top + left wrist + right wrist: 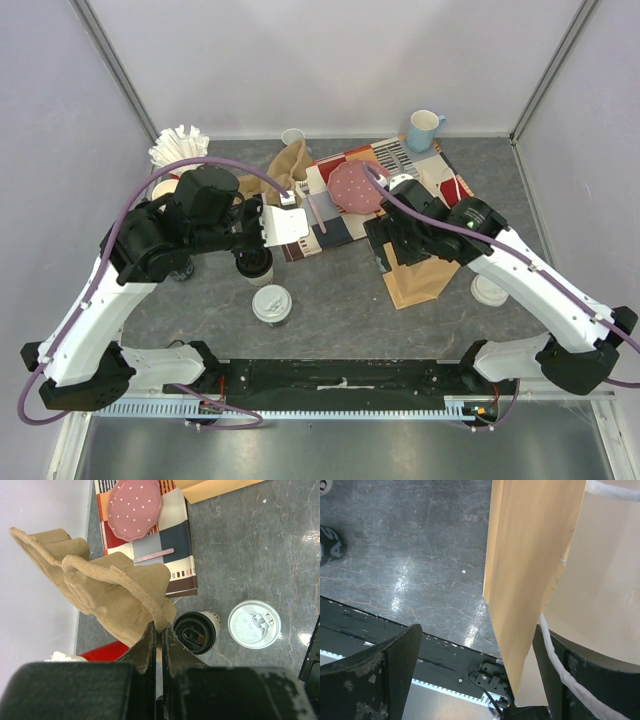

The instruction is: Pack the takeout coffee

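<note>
Coffee: black-lidded cup (195,632), white-lidded cup (254,624) (embossing unreadable) beside carrier (115,590) clenched in left gripper (160,630); right gripper (480,635) released, straddling bag (530,570).

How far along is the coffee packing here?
Done: nothing packed; the black-lidded cup and white-lidded cup both stand on the table. In hand: left claw shut on the pulp cup carrier; right claw open around an edge of the paper bag. Left, probably: seat both cups in the carrier, then bag it.
</note>
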`<act>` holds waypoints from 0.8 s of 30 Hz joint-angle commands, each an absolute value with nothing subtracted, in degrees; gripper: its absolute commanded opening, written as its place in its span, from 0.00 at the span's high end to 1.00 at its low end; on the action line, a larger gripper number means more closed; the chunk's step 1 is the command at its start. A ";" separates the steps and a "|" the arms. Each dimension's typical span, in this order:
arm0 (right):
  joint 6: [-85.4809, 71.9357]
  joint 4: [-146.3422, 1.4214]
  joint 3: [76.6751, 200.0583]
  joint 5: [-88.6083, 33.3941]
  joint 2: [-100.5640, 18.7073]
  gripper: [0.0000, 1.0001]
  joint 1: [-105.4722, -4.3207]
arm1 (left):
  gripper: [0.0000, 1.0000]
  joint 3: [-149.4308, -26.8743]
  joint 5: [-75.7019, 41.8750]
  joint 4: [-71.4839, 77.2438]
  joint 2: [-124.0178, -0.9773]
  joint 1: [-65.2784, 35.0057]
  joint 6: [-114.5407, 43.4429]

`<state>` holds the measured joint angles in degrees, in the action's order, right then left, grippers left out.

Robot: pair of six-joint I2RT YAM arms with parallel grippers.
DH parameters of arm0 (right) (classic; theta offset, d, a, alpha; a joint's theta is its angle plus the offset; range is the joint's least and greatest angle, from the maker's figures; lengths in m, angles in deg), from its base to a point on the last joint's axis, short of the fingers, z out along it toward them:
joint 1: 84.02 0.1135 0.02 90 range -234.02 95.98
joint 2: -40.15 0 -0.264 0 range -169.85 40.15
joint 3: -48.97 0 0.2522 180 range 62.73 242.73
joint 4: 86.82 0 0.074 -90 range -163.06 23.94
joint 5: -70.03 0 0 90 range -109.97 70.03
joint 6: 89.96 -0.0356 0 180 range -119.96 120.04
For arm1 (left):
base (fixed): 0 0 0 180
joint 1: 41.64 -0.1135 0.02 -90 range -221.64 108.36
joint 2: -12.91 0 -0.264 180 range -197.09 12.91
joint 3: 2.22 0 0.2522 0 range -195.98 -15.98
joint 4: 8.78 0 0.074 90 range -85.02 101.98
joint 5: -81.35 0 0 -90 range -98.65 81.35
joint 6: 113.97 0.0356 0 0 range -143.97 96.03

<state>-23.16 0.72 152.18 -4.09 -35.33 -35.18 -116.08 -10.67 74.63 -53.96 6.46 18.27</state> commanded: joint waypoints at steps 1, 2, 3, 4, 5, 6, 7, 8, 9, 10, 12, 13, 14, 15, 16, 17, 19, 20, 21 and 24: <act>-25.36 -4.32 150.46 -5.55 -31.66 0.02 -36.30 | 0.98 -116.71 -11.73 71.87 -52.83 6.70 16.81; -25.45 -4.85 150.01 -6.07 -31.31 0.02 -36.47 | 0.98 -116.71 -11.73 71.78 -52.83 6.70 16.72; -25.45 -5.46 149.66 -6.60 -30.52 0.02 -37.17 | 0.98 -116.62 -11.82 71.78 -52.92 6.70 16.72; -25.36 -6.34 148.87 -7.39 -30.42 0.02 -37.44 | 0.98 -116.53 -11.82 71.78 -52.83 6.70 16.55; -25.01 -6.78 148.60 -9.05 -30.34 0.02 -37.53 | 0.98 -116.53 -11.90 71.69 -52.83 6.70 16.55; -24.75 -6.96 148.43 -9.68 -30.77 0.02 -37.62 | 0.98 -116.44 -11.99 71.69 -52.75 6.70 16.55; -24.57 -6.87 148.16 -10.29 -31.12 0.02 -37.62 | 0.98 -116.44 -12.17 71.69 -52.66 6.70 16.55; -23.96 -6.70 148.08 -11.26 -31.65 0.02 -37.62 | 0.98 -116.44 -12.17 71.69 -52.57 6.70 16.55; -23.69 -6.52 147.99 -11.53 -32.52 0.02 -37.62 | 0.98 -116.44 -12.17 71.78 -52.57 6.79 16.55; -23.60 -6.17 147.73 -11.44 -32.88 0.02 -37.62 | 0.98 -116.44 -12.08 71.69 -52.48 6.70 16.72; -23.08 -5.73 147.37 -10.92 -33.58 0.02 -37.62 | 0.98 -116.53 -12.08 71.69 -52.48 6.70 16.81; -22.99 -5.30 146.94 -10.57 -33.76 0.02 -37.70 | 0.98 -116.53 -11.82 71.78 -52.40 6.70 16.99; -22.81 -5.03 146.84 -10.13 -33.94 0.02 -37.79 | 0.98 -116.62 -11.82 71.78 -52.48 6.70 16.99; -22.46 -4.77 146.58 -10.04 -34.29 0.02 -38.05 | 0.98 -116.79 -11.82 71.78 -52.48 6.79 16.99; -22.28 -4.42 146.15 -10.03 -34.55 0.02 -38.14 | 0.98 -116.88 -11.90 71.78 -52.57 6.79 16.99; -22.20 -4.33 145.97 -9.95 -34.64 0.02 -38.32 | 0.98 -116.97 -11.73 71.78 -52.57 6.70 16.99; -21.84 -4.06 145.62 -9.51 -35.08 0.02 -38.67 | 0.98 -117.06 -11.82 71.78 -52.74 6.70 16.90; -22.02 -4.15 145.53 -9.07 -35.08 0.02 -38.76 | 0.98 -117.14 -11.64 71.78 -52.92 6.70 16.90; -22.11 -4.06 145.53 -8.46 -34.99 0.02 -39.02 | 0.98 -117.23 -11.73 71.87 -52.92 6.70 16.81; -23.33 -4.15 146.05 -5.91 -33.42 0.02 -39.72 | 0.98 -117.41 -11.73 71.87 -53.10 6.70 16.64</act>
<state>-22.66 -4.02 145.58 -9.44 -35.18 -38.83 -116.08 -10.74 73.87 -53.31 6.46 18.20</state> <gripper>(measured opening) 0.979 0.045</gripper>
